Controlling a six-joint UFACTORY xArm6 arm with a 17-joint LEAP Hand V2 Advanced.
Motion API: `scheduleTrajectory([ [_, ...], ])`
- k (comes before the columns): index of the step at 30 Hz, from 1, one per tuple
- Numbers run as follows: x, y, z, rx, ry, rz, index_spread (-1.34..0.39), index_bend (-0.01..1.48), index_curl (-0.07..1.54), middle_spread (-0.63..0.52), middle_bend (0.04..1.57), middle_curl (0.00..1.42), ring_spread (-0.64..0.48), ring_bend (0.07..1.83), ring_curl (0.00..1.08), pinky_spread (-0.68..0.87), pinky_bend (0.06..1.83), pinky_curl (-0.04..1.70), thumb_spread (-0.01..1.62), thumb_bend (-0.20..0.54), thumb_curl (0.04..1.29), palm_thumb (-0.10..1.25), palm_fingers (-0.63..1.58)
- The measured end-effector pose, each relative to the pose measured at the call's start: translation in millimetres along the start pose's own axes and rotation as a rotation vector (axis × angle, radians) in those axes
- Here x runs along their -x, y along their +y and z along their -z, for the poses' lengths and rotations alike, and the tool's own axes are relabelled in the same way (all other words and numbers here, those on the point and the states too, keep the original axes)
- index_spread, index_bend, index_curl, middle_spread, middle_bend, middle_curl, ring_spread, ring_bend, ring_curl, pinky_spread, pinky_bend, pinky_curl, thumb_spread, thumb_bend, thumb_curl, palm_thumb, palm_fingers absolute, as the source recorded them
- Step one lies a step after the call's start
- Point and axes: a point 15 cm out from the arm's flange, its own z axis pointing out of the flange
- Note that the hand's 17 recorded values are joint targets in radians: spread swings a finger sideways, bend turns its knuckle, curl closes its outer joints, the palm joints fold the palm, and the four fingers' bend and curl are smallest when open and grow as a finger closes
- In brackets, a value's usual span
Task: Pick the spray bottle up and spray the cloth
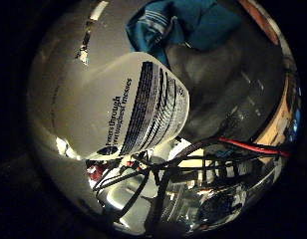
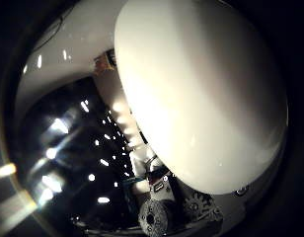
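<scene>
The white spray bottle [image 2: 201, 94] fills much of the thumb side view, pressed close against my palm. Its printed label [image 1: 143, 109] faces the little finger side view. White and geared fingers of my right hand [image 2: 167, 212] curl in against the bottle's lower body, so the hand is shut on it. A small red part [image 1: 96, 172] shows beside the bottle's end, among my fingers. The teal cloth [image 1: 188, 22] lies crumpled on the dark grey surface [image 1: 218, 84] beyond the bottle. The bottle's nozzle is hidden.
A pale surface [image 1: 59, 59] runs behind the bottle on the side away from the cloth. A dark glossy area with bright light spots [image 2: 68, 163] lies beside the bottle. Shelving or furniture [image 1: 283, 114] stands past the dark surface's edge.
</scene>
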Motion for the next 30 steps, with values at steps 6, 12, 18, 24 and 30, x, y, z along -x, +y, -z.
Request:
scheduleTrajectory([
  [6, 50, -22, 20, -0.154, -0.075, 0.113, -0.25, 1.11, 0.84, -0.14, 1.36, 0.69, -0.19, 1.46, 0.64, -0.25, 1.07, 1.24, 1.08, -0.013, 0.71, 0.83, 1.15],
  [12, 112, -59, 25, -0.312, -0.222, 0.275, -0.25, 1.10, 0.84, -0.13, 1.36, 0.69, -0.19, 1.46, 0.64, -0.24, 1.07, 1.25, 1.05, -0.015, 0.72, 0.84, 1.15],
  [18, 143, -91, 1, -0.395, -0.257, 0.363, -0.25, 1.10, 0.85, -0.13, 1.36, 0.68, -0.19, 1.46, 0.64, -0.23, 1.07, 1.26, 1.05, -0.015, 0.73, 0.84, 1.15],
  [24, 173, -125, -42, -0.450, -0.290, 0.410, -0.26, 1.09, 0.86, -0.13, 1.36, 0.68, -0.19, 1.46, 0.64, -0.23, 1.07, 1.26, 1.03, -0.014, 0.74, 0.84, 1.15],
  [30, 201, -153, -130, -0.376, -0.395, 0.431, -0.26, 1.09, 0.86, -0.12, 1.36, 0.68, -0.19, 1.46, 0.64, -0.22, 1.07, 1.27, 1.00, -0.016, 0.75, 0.85, 1.15],
])
